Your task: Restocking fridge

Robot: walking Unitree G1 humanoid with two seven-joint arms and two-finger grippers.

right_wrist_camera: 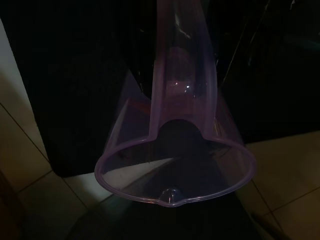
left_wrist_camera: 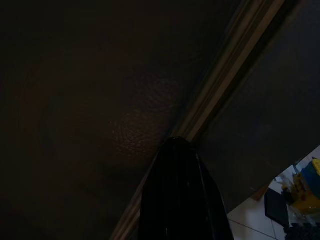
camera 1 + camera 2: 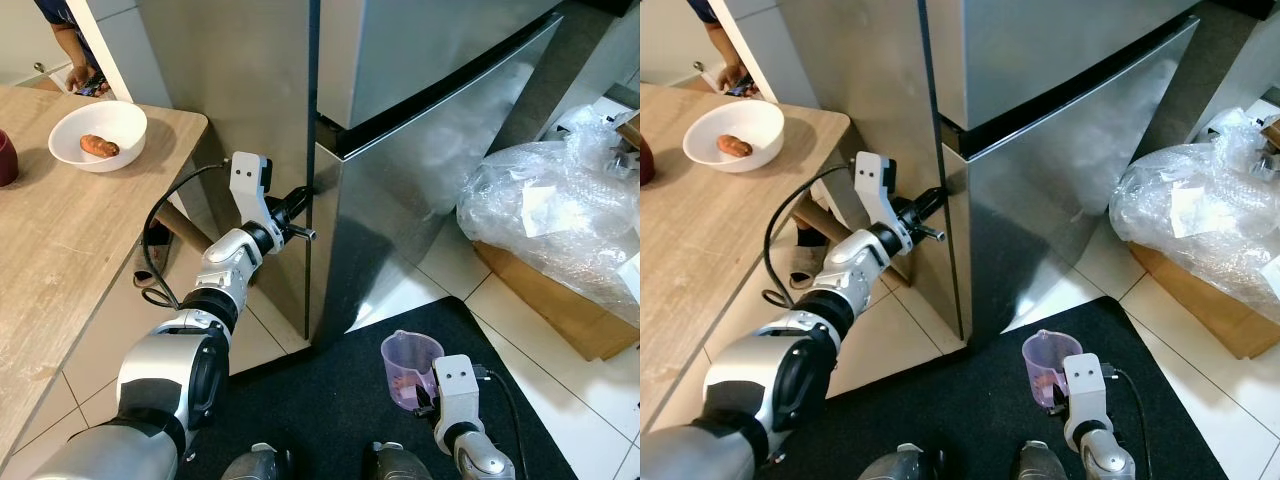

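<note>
— Reaching out with my left gripper (image 3: pixel 303 215), I have its black fingertips at the vertical seam on the corner of the stainless-steel fridge (image 3: pixel 420 150), just below the dark gap between the upper and lower doors.

— Are those fingers spread or pressed together?

— I cannot tell. My left wrist view is very dark: one black finger (image 2: pixel 182 195) lies against the metal seam, with a bit of tiled floor in the lower right corner.

— And your right side?

— My right gripper (image 3: pixel 420 400) is low, over the black mat (image 3: pixel 330 400) in front of the fridge. It is pinching a translucent purple measuring jug (image 3: pixel 410 368) by the handle side. In my right wrist view the jug's rim (image 1: pixel 172 192) with its small pour spout faces the camera, and the handle channel runs up from it.

— Is anything inside the jug?

— Something small and reddish shows through the plastic in the head views; I cannot say what it is.

— What else is around you?

— To my left is a wooden counter (image 3: pixel 60 240) with a white bowl (image 3: pixel 98 135) holding a brownish-orange piece of food (image 3: pixel 99 146), possibly a sweet potato. A dark red object (image 3: pixel 6 158) stands at the counter's edge. A person's hand (image 3: pixel 78 76) is beyond the far end of the counter. To my right, a heap of clear plastic wrap (image 3: pixel 555 215) lies on a cardboard box (image 3: pixel 570 310) on the white tiled floor (image 3: pixel 450 285).
</note>
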